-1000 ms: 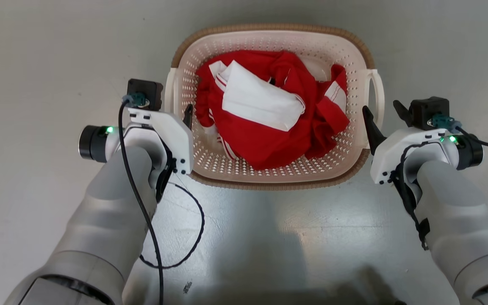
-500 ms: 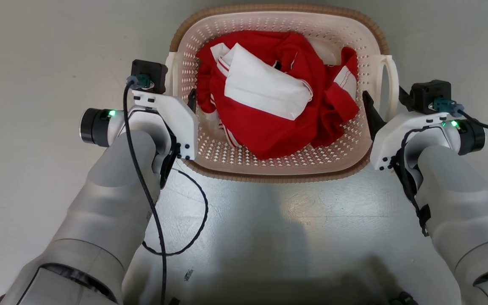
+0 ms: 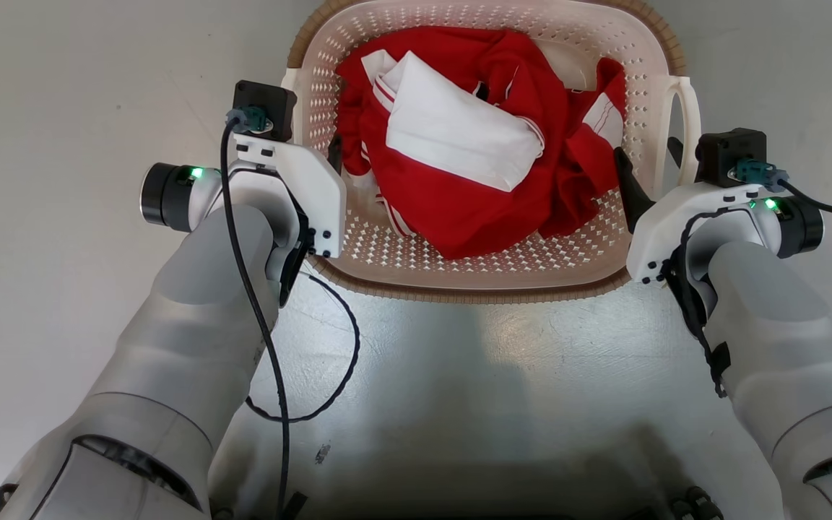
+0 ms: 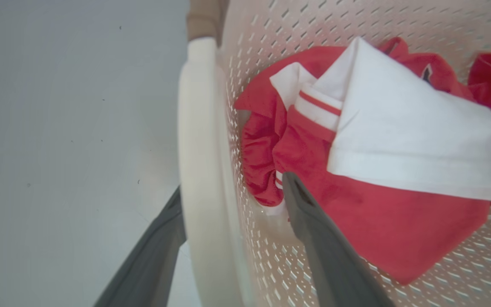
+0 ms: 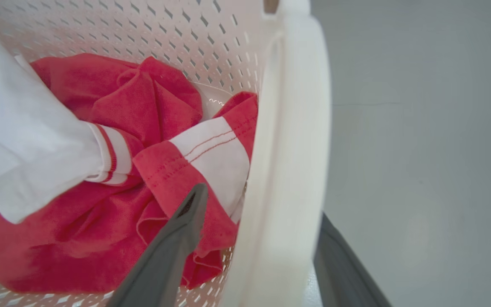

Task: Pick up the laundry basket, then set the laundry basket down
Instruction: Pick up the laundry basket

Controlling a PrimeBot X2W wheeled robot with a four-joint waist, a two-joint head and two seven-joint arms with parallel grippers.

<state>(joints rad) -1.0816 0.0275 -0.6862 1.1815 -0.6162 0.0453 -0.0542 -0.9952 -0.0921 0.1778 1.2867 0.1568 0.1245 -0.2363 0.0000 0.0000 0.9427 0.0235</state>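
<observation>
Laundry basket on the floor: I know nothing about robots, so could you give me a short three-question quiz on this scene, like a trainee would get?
1. True or false: the laundry basket holds red and white clothing.
2. What stands between the left gripper's two fingers? A) a loop handle of the basket B) a bottle C) a cable
3. Fill in: the right gripper is ___ (open or shut).
Key: 1 true; 2 A; 3 open.

Bare floor (image 3: 55,101) lies open at 6 o'clock of the laundry basket (image 3: 459,287). Inside, heaped red-and-white clothes (image 3: 459,217) block the middle, leaving narrow gaps along both side walls by the handles (image 3: 692,119).
</observation>
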